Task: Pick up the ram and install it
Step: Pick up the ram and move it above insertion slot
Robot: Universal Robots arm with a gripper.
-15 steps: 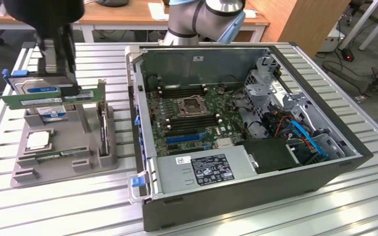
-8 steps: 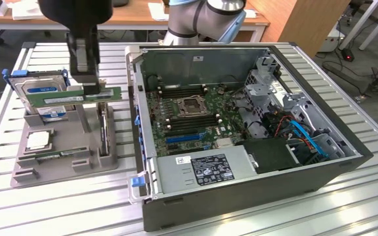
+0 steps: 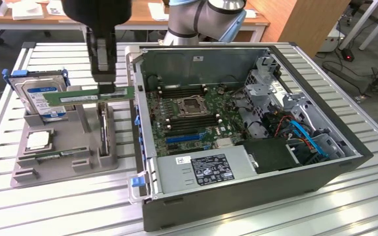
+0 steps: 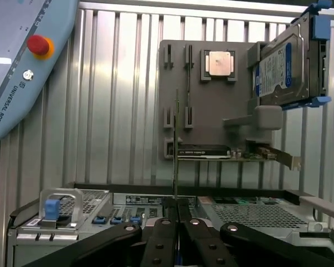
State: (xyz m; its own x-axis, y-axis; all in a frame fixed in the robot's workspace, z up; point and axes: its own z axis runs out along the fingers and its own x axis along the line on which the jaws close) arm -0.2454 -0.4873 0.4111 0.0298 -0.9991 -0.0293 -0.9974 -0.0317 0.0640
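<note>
The ram (image 3: 87, 97) is a long green stick with a white label. My gripper (image 3: 106, 88) is shut on its end nearest the case and holds it level in the air above the grey holder (image 3: 64, 157). In the wrist view the ram (image 4: 175, 139) appears edge-on as a thin line rising from between my fingertips (image 4: 176, 208), over the grey holder (image 4: 211, 111). The open computer case (image 3: 346, 162) lies at the exterior view's right. Dark memory slots (image 3: 185, 89) flank the processor socket (image 3: 194, 104) on the green motherboard.
A silver hard drive with a blue label (image 3: 41, 93) stands in the holder behind the ram. A processor chip (image 3: 38, 141) and a dark expansion card (image 4: 206, 151) rest on the holder. A teach pendant (image 4: 22, 67) lies on the slatted table (image 3: 64, 206).
</note>
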